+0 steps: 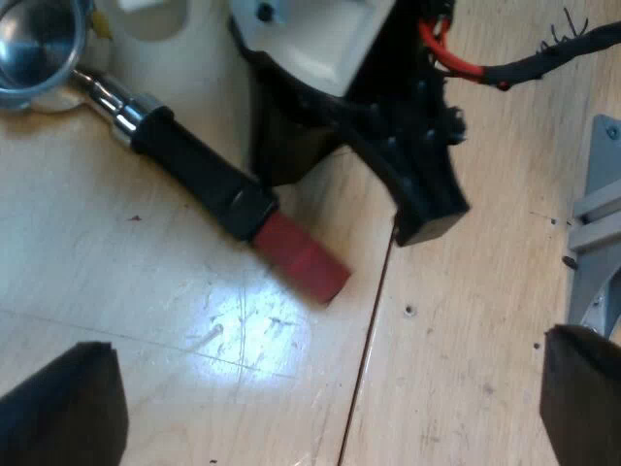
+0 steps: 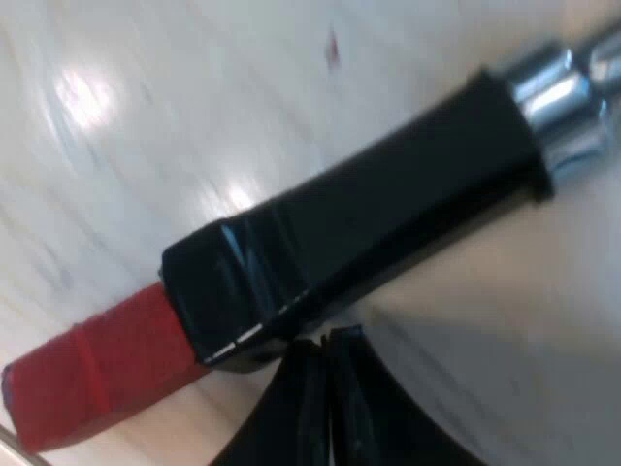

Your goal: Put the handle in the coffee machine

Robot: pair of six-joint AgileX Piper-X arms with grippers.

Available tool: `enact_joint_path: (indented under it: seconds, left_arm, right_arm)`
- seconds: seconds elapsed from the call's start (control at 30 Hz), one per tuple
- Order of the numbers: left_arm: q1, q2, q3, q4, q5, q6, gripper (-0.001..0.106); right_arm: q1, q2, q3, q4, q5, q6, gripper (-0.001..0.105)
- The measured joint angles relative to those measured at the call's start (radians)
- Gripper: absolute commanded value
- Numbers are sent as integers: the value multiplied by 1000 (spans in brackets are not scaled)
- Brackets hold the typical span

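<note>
Handle flat on tabletop, crosswise just beyond right pincer, closed, empty; left pincer wide open, empty, farther off

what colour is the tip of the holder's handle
Red; the handle tip shows best in the right wrist view.

Shiny silver holder, handle glossy black, its end red, pale wood-grain table faintly streaked, grey metal bracket
</note>
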Motion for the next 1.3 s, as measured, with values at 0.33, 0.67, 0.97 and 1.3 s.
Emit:
enact_joint_path:
  seconds: [0.33, 0.67, 0.97, 1.3]
  left_arm:
    - [83, 0, 0, 12, -3, 0, 87]
    - [109, 0, 0, 14, -5, 0, 87]
    - [109, 0, 0, 14, -9, 0, 87]
    - [109, 0, 0, -7, -10, 0, 87]
  right_arm:
    - [0, 102, 0, -265, -8, 135, 0]
    - [0, 130, 0, -371, 28, 172, 0]
    - [0, 48, -5, -189, 30, 172, 0]
    - [0, -125, -5, 45, 84, 120, 0]
